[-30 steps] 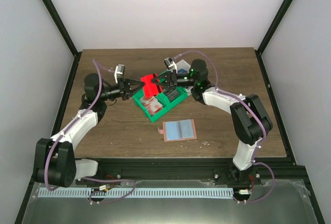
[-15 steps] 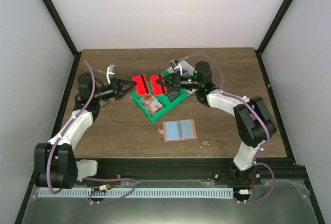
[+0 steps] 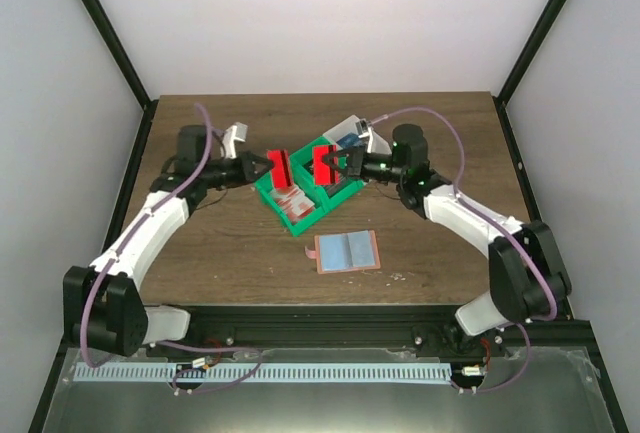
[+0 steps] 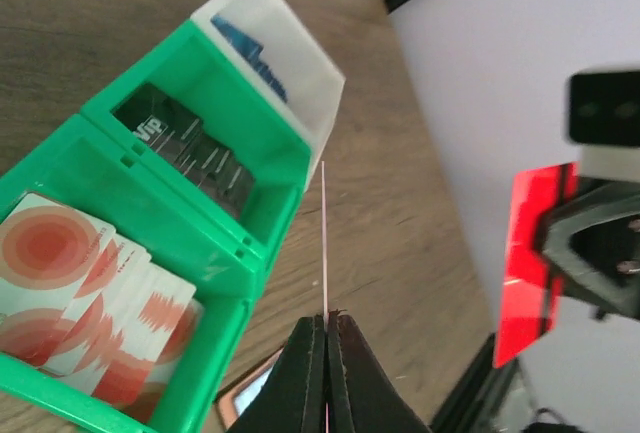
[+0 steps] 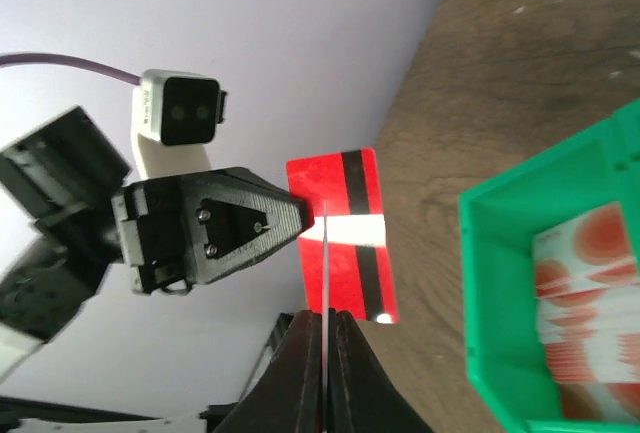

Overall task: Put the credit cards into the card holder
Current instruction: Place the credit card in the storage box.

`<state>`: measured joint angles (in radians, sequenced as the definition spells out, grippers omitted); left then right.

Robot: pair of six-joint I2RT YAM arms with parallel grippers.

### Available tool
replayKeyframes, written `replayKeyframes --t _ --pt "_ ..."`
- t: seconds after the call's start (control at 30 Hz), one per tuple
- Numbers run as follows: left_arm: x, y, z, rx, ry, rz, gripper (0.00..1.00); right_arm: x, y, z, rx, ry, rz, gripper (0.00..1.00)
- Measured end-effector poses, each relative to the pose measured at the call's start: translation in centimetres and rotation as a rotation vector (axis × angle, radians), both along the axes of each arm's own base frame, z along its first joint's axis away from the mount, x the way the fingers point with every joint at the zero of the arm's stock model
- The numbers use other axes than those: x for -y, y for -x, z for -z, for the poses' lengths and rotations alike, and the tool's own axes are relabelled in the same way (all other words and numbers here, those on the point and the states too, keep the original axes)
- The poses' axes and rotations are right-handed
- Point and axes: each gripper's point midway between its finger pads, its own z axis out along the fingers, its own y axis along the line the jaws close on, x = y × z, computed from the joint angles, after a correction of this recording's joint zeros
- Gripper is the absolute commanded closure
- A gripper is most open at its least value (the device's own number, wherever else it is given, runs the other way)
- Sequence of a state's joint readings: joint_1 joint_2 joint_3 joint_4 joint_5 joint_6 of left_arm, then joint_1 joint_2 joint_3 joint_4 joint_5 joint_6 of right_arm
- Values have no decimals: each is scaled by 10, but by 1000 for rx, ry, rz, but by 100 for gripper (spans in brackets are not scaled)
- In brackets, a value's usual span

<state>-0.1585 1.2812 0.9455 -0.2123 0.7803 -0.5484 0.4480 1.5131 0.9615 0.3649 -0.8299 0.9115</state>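
Mid-table, toward the far edge.
- Left gripper (image 3: 264,165) is closed on a red card (image 3: 278,165), held on edge in the air above the left part of the green bins (image 3: 296,219). Its own wrist view shows the card edge-on, pinched between the pads.
- Right gripper (image 3: 338,163) is closed on a second red card (image 3: 323,165), also raised on edge. The two cards are just apart, not touching.
- From the right wrist, the left-hand card shows a dark stripe and a white band.
- Bins sit on the table (image 3: 200,243). One green compartment holds red-and-white cards (image 4: 70,293), the next dark cards (image 4: 190,148). A white bin (image 4: 295,48) on the far side holds blue cards (image 4: 245,38).
- Card holder (image 3: 347,251) lies open and flat, nearer the front edge than the bins, well apart from both grippers.
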Motion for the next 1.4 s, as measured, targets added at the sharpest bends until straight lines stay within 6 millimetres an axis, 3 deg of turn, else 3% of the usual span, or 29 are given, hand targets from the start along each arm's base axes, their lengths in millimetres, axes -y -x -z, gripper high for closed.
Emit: replayKeyframes --t 0.17,0.4,0.6,0.97,1.3,1.4 --pt "26 2 26 10 -232 30 100 15 4 9 22 81 84 100" --pt "46 3 71 56 -646 64 100 35 16 39 -14 175 154 99" --pt "43 2 115 70 -962 92 100 39 20 56 -49 210 164 100" --pt "38 -40 107 165 -1205 18 100 40 20 59 -55 218 168 100" --pt "26 -46 144 149 -1369 77 99 41 22 67 -70 229 168 99" --pt "26 -47 144 159 -1372 78 91 42 22 66 -68 229 171 99"
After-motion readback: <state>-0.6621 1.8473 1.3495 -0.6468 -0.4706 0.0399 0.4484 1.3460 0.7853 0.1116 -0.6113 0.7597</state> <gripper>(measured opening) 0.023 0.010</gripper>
